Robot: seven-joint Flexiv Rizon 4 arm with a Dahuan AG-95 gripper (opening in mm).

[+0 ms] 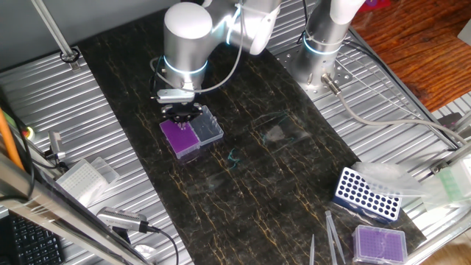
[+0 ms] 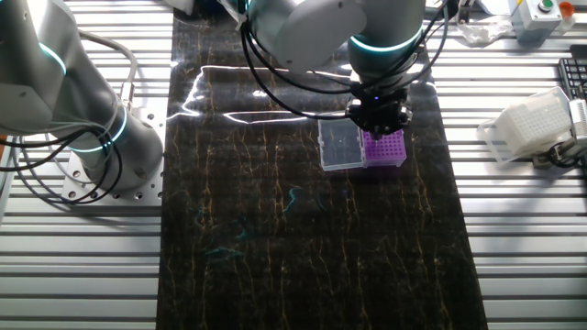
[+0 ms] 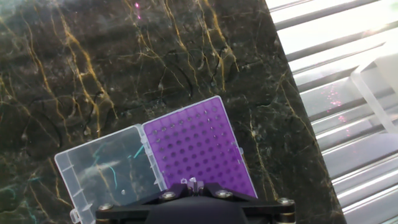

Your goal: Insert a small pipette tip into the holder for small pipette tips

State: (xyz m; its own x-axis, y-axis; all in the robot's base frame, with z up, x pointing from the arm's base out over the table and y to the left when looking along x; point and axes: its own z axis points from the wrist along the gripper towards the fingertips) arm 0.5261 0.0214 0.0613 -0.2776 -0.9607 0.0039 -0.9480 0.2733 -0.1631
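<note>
In one fixed view, the end effector is seen poised directly over the holder for small pipette tips, which sits on the dark marbled tabletop with its clear lid lying open to one side. A blue rack and a paler purple-topped box stand close together, near the tabletop's front right corner.

In the other fixed view, the end effector is seen hovering just above the back edge of the holder, the lid lying flat beside it. Whether the fingers are closed cannot be told here.

In the hand view, the purple grid fills the centre, and a small pale object, judged to be a small pipette tip, is seen between the fingers at the bottom edge. The end effector therefore appears clenched on it, above the near rows of holes.

The step in hand is judged to be alignment before insertion. The next move calls for the tip to be centred over 1 free hole, kept upright, and lowered straight down before release.
</note>
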